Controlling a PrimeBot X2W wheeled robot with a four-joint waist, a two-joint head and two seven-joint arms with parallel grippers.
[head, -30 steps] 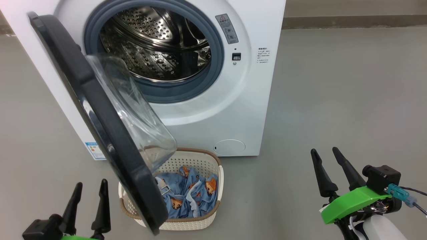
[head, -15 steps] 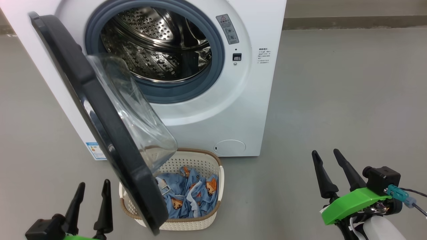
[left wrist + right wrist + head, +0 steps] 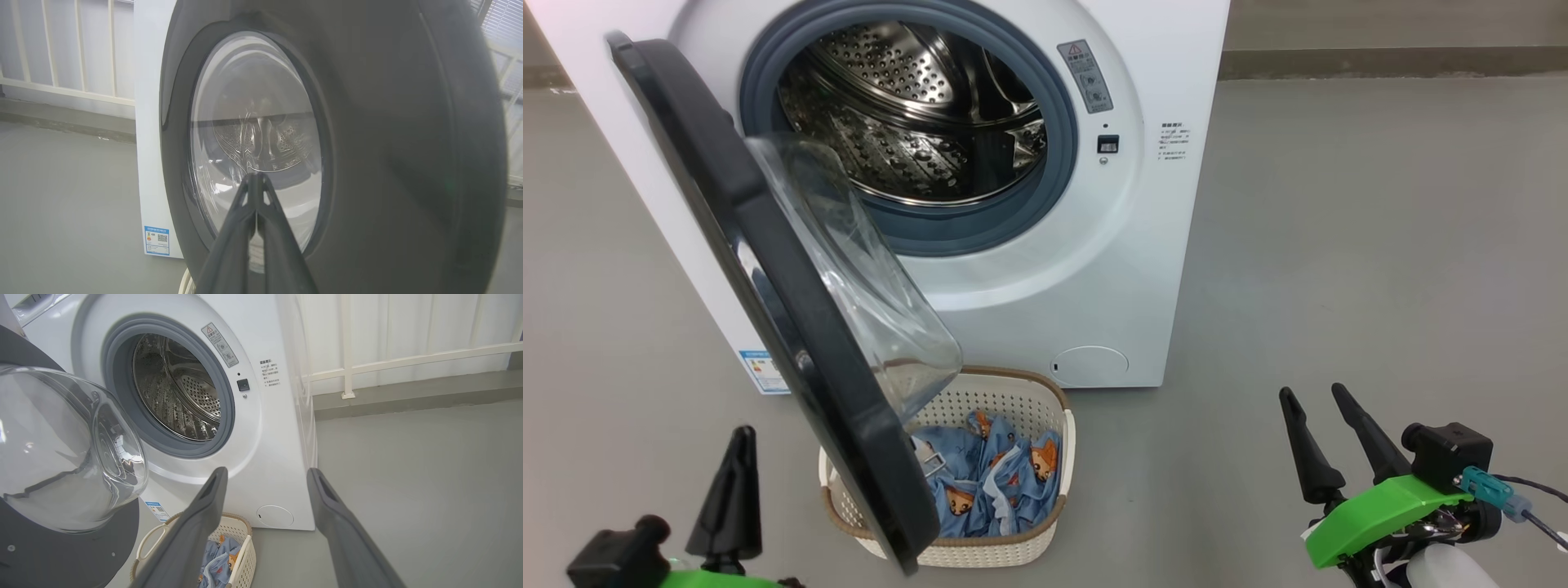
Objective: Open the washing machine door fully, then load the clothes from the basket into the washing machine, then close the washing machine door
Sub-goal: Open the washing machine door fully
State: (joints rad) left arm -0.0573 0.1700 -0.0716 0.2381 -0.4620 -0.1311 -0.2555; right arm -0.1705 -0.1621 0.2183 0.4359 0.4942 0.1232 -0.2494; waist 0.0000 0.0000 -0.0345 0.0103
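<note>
The white washing machine (image 3: 1094, 269) stands ahead with its steel drum (image 3: 915, 114) exposed. Its black door (image 3: 768, 269) hangs partly open, edge toward me, the clear glass bowl (image 3: 858, 278) bulging over the basket (image 3: 1029, 555). Light blue clothes (image 3: 996, 482) lie in that cream basket on the floor below the drum. My left gripper (image 3: 739, 437) is shut on nothing at the lower left, just left of the door's outer face; in the left wrist view its joined tips (image 3: 255, 177) point at the door window (image 3: 253, 134). My right gripper (image 3: 1313, 394) stands open at the lower right, well away from the machine.
Grey floor (image 3: 1380, 245) stretches to the right of the machine. A white railing (image 3: 408, 359) and low kerb run behind it. The door overhangs the basket's left half.
My left gripper has closed its fingers together. The head view has shifted slightly, and the right gripper sits a little lower in it.
</note>
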